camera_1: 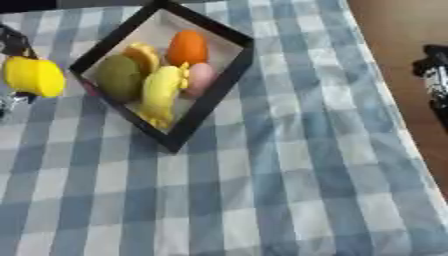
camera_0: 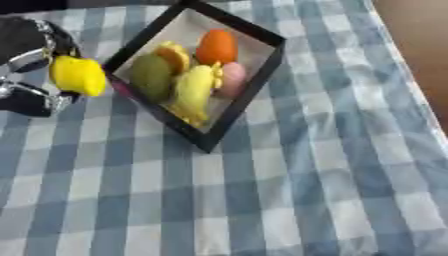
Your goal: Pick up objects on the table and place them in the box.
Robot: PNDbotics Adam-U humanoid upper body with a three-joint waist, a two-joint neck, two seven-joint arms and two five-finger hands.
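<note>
the black box (camera_0: 254,82) sits turned like a diamond at about eleven o'clock on the checked counter (camera_0: 332,190), and it already holds an orange fruit (camera_0: 216,46) at its twelve o'clock corner, a pink one (camera_0: 233,77) just below that, a green one (camera_0: 150,76) toward nine o'clock, a long yellow piece (camera_0: 192,92) down the middle and a smaller yellow-orange piece (camera_0: 174,55) behind the green. they lie packed against each other, which leaves little bare floor inside, so the next item probably has to go on top or into the open corner at about three o'clock. the left robot hand (camera_0: 31,65) comes in at nine o'clock, its fingers curled round a yellow lemon-like fruit (camera_0: 79,75), held just outside the box's nine o'clock wall and seemingly above the cloth, though the height is hard to judge. that placing suggests the fruit is being carried toward the box rather than resting. the rest of the cloth shows no loose items, so this looks like the last piece. a dark part at the right eye view's three o'clock edge is probably the right robot hand (camera_1: 433,70), beyond the counter's edge; i cannot tell how its fingers stand.
</note>
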